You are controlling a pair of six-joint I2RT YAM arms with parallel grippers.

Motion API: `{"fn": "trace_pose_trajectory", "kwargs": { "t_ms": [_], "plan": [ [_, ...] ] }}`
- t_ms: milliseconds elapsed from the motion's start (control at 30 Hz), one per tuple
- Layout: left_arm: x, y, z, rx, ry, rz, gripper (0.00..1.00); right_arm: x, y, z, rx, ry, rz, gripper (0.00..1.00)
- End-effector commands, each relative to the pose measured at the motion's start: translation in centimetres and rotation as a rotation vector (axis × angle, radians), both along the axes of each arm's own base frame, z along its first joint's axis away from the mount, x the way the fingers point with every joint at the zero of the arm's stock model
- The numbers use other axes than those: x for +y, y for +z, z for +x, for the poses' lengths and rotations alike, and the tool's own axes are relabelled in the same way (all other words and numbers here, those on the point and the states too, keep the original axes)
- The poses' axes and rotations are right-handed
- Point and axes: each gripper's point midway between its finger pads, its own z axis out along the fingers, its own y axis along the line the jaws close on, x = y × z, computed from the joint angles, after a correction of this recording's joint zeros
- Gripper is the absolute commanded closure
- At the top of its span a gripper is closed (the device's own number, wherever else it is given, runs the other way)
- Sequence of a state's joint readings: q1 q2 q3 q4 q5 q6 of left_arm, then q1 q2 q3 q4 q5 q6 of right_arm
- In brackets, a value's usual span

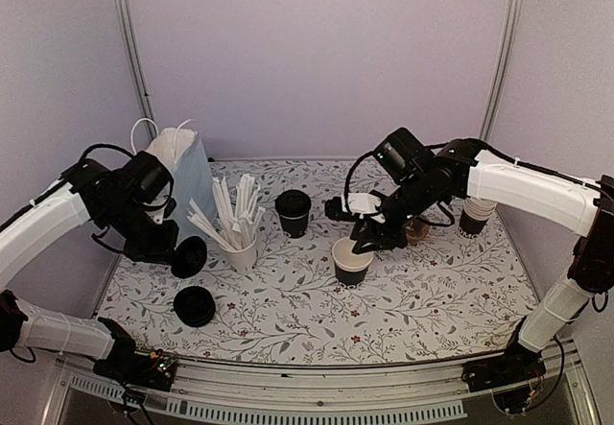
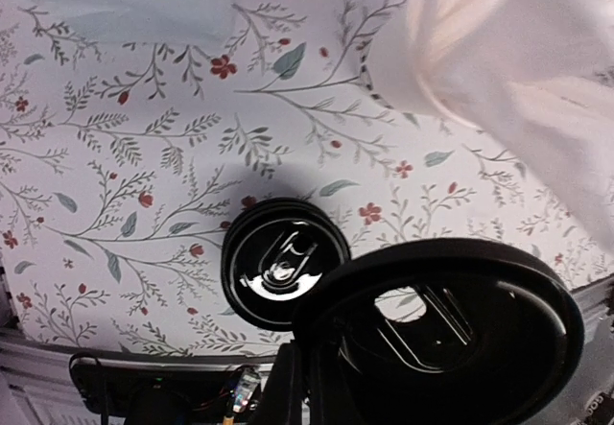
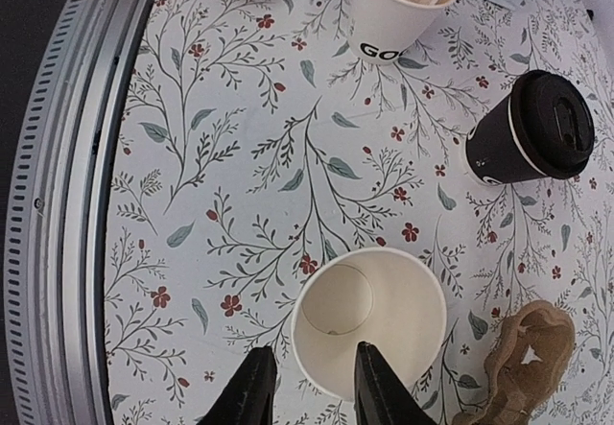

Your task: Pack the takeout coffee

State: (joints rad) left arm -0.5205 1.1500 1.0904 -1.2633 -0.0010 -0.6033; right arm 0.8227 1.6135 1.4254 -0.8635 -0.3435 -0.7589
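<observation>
Left gripper (image 1: 176,249) is closed on 1 loose black lid (image 1: 189,257), held on edge above the floral table (image 1: 288,324). In the left wrist view that lid (image 2: 460,339) fills the lower right, and the fingers themselves are mostly hidden behind it

White paper bag (image 1: 178,168) stands upright at the back left, just behind the left gripper, handles up

Pile of black lids (image 1: 195,306) sits on the table at the front left, below and just in front of the held lid. The left wrist view looks straight down on it (image 2: 285,274)

White cup (image 1: 241,250) holds a fan of white sticks (image 1: 233,209). It stands right of the held lid, near but apart from it

Takeout coffee (image 1: 293,212) is upright on the table near the middle back, black lid on, between the white cup and the open cup. It touches neither gripper. It sits at the upper right of the right wrist view (image 3: 537,128)

Open cup (image 1: 351,261) is black outside, cream inside, upright, with no lid. Right gripper (image 1: 364,245) shows at its rim with fingers (image 3: 251,391) part open. The outer one does not touch it. Cannot tell if the inner one does

Brown cardboard piece (image 1: 416,231) lies just right of the open cup

Stack of unlidded cups (image 1: 475,216) stands at the far right, partly behind the right arm
</observation>
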Motion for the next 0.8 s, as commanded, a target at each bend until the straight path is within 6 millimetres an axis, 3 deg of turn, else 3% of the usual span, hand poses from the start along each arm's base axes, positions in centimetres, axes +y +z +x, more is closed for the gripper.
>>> {"fn": "trace_pose_trajectory", "kwargs": {
  "t_ms": [0,233,400,567,667,767],
  "plan": [
    [-3.8,4.9,1.1,-0.149,-0.062,-0.266,1.00,0.8,3.5,-1.2,0.029,0.042,0.087,0.68],
    [-9.5,11.8,2.4,-0.381,-0.283,-0.520,1.00,1.7,6.0,-1.3,0.037,0.050,0.157,0.62],
    [-14.8,17.6,4.6,-0.591,-0.436,-0.664,1.00,2.8,9.0,-0.8,0.004,0.060,0.231,0.55],
    [-20.4,20.2,7.1,-0.735,-0.590,-0.742,1.00,4.7,13.2,0.0,-0.003,0.046,0.362,0.38],
    [-22.2,20.9,9.7,-0.793,-0.587,-0.751,1.00,5.7,16.8,-0.7,0.070,0.062,0.457,0.31],
    [-23.7,21.7,10.9,-0.844,-0.627,-0.770,1.00,6.3,18.8,-0.7,0.123,0.071,0.511,0.25]
  ]
}}
